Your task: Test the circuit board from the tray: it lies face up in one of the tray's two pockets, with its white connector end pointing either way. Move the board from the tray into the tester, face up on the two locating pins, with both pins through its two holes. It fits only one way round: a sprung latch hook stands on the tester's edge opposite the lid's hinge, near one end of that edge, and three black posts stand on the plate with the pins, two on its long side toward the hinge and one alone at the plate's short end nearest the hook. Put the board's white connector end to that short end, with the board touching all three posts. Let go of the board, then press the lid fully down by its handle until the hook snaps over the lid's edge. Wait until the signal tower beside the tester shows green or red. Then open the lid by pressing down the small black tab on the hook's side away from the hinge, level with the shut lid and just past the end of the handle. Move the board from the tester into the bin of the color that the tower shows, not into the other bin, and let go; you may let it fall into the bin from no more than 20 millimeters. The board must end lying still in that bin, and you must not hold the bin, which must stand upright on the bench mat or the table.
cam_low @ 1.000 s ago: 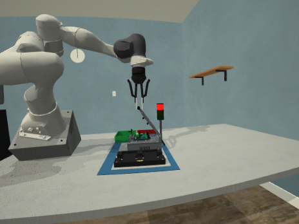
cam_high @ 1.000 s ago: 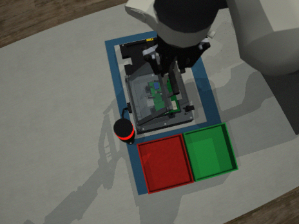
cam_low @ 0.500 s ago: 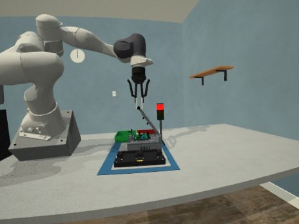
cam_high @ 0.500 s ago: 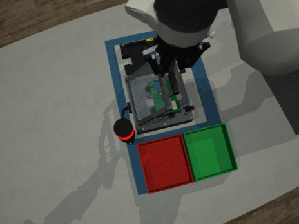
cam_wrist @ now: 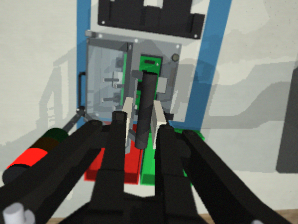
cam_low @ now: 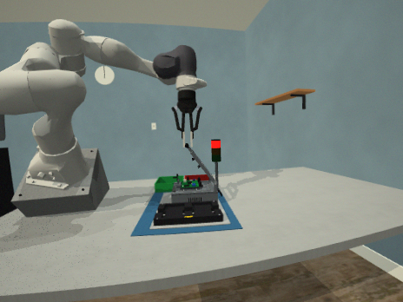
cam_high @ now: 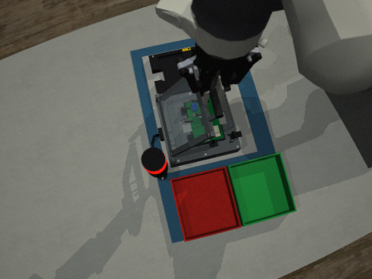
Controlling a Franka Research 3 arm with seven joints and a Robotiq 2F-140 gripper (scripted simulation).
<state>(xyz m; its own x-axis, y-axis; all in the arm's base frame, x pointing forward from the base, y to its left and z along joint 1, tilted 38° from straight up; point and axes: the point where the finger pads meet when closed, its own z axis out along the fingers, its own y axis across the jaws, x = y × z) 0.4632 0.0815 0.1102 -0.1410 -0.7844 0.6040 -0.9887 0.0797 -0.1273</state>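
The tester (cam_high: 224, 149) (cam_low: 193, 196) stands with its clear lid (cam_high: 176, 120) (cam_low: 201, 165) (cam_wrist: 102, 75) swung up and tilted. The green circuit board (cam_high: 198, 120) (cam_low: 191, 184) (cam_wrist: 150, 65) lies face up on the tester's plate under it. My gripper (cam_high: 208, 90) (cam_low: 188, 145) (cam_wrist: 141, 109) is at the raised lid's black handle (cam_wrist: 145, 85). Its fingers straddle the handle with a small gap on each side, so it is open and holds nothing. The signal tower (cam_high: 154, 162) (cam_low: 215, 149) (cam_wrist: 37, 152) shows red.
The red bin (cam_high: 204, 200) (cam_low: 196, 177) and the green bin (cam_high: 262, 190) (cam_low: 164, 184) stand side by side past the tester, both empty. The black tray (cam_high: 160, 66) (cam_low: 188, 213) (cam_wrist: 150, 20) lies at the tester's other end, inside the blue-edged mat (cam_high: 138, 80).
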